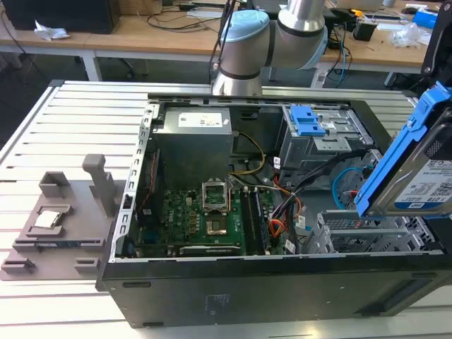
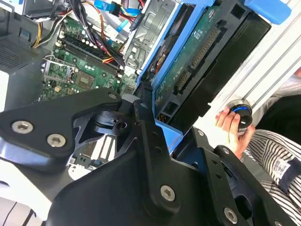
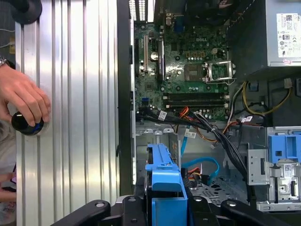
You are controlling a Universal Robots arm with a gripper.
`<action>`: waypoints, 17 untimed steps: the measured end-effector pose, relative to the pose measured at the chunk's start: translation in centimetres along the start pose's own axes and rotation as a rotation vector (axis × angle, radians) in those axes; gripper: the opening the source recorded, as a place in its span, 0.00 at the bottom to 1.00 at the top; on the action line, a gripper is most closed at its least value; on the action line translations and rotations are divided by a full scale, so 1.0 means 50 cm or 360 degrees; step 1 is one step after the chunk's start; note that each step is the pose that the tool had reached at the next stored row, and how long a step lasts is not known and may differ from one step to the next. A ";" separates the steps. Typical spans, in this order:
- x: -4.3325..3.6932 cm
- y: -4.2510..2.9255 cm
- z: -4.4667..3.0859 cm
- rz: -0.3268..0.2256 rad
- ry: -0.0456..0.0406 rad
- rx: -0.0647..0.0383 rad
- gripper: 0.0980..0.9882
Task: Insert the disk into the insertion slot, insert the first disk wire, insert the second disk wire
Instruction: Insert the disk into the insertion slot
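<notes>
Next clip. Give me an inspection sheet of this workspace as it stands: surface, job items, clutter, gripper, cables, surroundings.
Surface: slatted metal table with an open computer case on it.
Job's things: the disk is in the air, tilted, above the insertion slot and not in it. The first disk wire and the second disk wire lie inside the case, apart from the disk.
Clutter: grey fixture tray at the exterior view's left.
Grippers: gripper shut on the disk.
Cables: black cable bundle runs past the drive bays.
Surroundings: wooden benches behind. A person's hand rests on a round black button.
</notes>
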State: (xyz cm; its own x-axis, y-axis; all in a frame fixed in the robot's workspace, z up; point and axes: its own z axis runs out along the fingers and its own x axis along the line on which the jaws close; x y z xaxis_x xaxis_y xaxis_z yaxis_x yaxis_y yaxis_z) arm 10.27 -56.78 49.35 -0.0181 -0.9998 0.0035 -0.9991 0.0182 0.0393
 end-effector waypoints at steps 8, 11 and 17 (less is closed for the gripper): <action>-0.003 0.020 0.008 0.0000 0.0000 0.0000 0.30; -0.003 0.020 0.015 -0.0001 0.0000 0.0000 0.30; -0.003 0.019 0.024 -0.0001 0.0000 0.0000 0.30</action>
State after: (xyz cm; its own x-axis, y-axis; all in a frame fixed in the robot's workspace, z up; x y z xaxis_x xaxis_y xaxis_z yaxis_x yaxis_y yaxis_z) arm 9.27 -56.62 48.19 -0.0176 -0.9998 0.0037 -0.9991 0.0177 0.0393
